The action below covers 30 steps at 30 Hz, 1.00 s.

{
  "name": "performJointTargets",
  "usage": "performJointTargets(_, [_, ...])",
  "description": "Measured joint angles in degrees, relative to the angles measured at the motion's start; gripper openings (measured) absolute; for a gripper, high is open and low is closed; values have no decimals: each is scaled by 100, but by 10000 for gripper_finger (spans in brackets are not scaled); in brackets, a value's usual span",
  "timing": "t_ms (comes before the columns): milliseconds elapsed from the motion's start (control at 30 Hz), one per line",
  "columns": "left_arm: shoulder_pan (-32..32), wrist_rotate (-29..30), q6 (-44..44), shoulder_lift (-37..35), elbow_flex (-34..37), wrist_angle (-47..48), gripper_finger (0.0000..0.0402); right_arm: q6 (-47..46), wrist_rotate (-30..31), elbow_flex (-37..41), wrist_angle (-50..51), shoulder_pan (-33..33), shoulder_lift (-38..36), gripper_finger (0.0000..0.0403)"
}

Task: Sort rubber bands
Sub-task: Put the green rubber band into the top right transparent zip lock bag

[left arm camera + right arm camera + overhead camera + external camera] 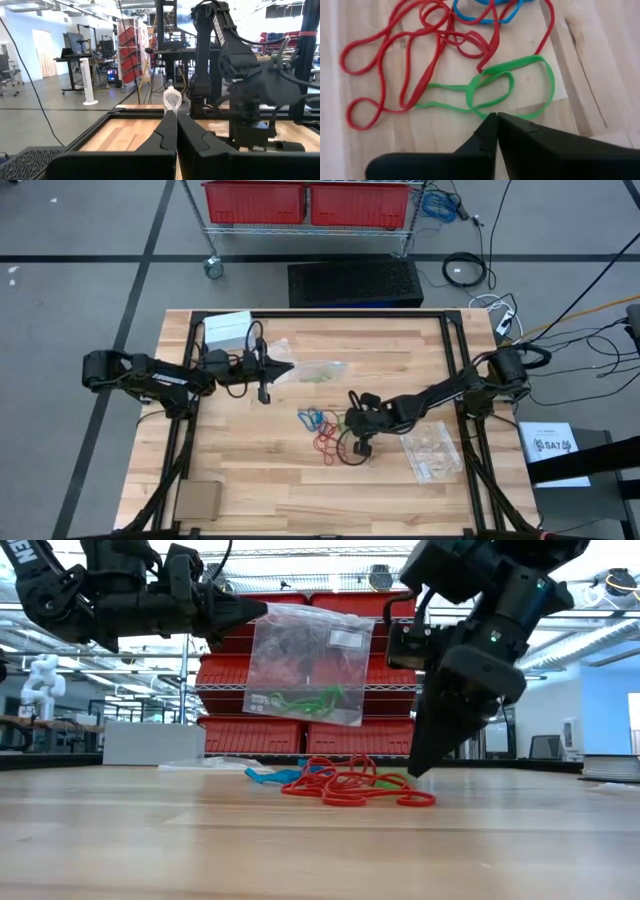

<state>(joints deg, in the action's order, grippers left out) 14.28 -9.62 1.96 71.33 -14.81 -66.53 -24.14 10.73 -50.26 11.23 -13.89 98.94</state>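
- High view: two arms over table. Left gripper pinches one clear bag; a second bag lies by the right arm. Rubber bands piled mid-table.
- Low view: held bag hangs above the table, green bands inside; right gripper tip at the pile.
- Right wrist view: jaws pressed together on a green band; red and blue loops beside, count unclear.

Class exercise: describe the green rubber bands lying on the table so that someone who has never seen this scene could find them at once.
Start at the wooden table and find the tangle of rubber bands near its middle. The right gripper, shut, is tipped down onto that tangle's edge. The green rubber bands lie right at its fingertips, the only green loops beside the red rubber bands and blue rubber bands.
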Motion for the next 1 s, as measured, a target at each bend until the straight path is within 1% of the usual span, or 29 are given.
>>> performJointTargets(133, [0, -1, 0, 0, 0, 1, 0, -119, -42, 0, -25, -1, -114, 28])
performJointTargets(400, [0, -1, 0, 0, 0, 2, 0, -50, -51, 0, -84, -36, -58, 102])
performJointTargets(533, [0, -1, 0, 0, 0, 5, 0, 98, -72, -2, -219, -17, -4, 115])
performJointTargets(600, [0, -1, 0, 0, 0, 7, 0, 126, -174, 0, -202, 1, 17, 112])
performJointTargets(700, [0, -1, 9, 0, 0, 8, 0, 161, -222, 0, -194, 2, 57, 97])
performJointTargets(1000, [0, -1, 28, 0, 0, 23, 0, 361, -213, 0, -197, 4, 57, 9])
